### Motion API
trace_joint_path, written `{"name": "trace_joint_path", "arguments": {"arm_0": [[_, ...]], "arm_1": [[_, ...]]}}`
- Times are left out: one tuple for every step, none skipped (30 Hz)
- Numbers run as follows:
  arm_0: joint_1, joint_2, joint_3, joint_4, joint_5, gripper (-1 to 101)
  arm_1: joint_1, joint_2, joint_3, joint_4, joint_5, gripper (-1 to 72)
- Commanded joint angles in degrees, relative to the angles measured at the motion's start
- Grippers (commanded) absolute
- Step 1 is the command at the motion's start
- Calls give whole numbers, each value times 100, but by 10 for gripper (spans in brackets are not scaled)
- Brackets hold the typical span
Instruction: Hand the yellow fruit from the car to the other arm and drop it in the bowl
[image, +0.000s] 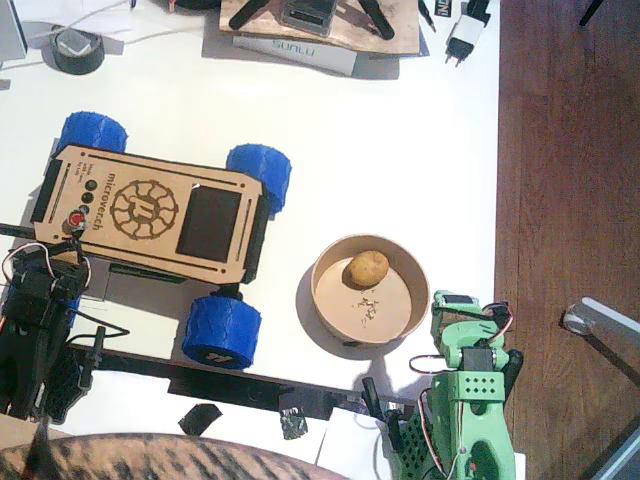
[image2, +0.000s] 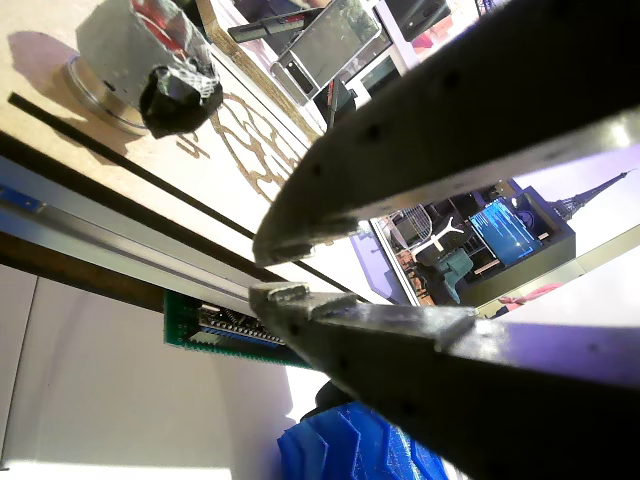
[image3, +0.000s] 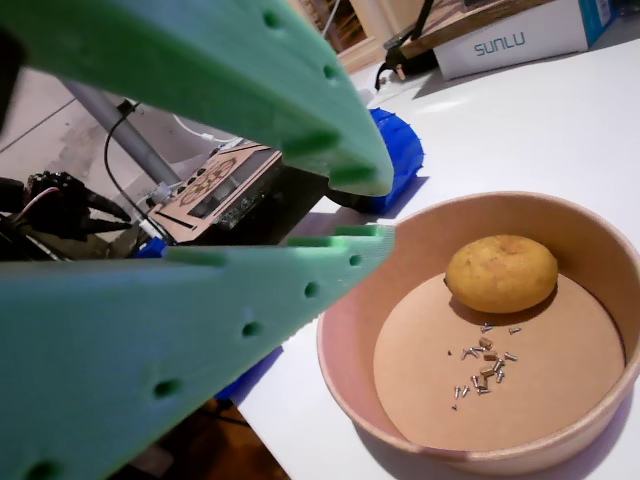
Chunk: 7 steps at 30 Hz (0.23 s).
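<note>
Yellow fruit (image3: 501, 272) is seen lying in the bowl (image3: 400, 250), so the slightly parted, empty green gripper (image3: 350, 210) should be drawn clear without the rim being nudged

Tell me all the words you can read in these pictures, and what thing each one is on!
"SUNLU": on the white box at the table's far edge.
"microvertch", or close to it; blurry: engraved on the car beside its round pattern.
The small print by the car's red button is too tiny to read.
</note>
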Motion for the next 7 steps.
{"name": "trace_joint_path", "arguments": {"arm_0": [[-44,519,554,35,62,37],[-44,519,554,35,62,60],[-44,519,554,35,62,74],[-44,519,554,35,62,74],[-44,519,554,35,62,73],[-44,519,554,35,62,73],[-44,519,554,35,62,67]], "arm_1": [[18,44,-18,26,26,0],[18,44,-18,26,18,0],[18,44,-18,26,26,0],[18,44,-18,26,26,0],[18,44,-18,26,26,0],[18,44,-18,26,26,0],[18,44,-18,26,26,0]]}}
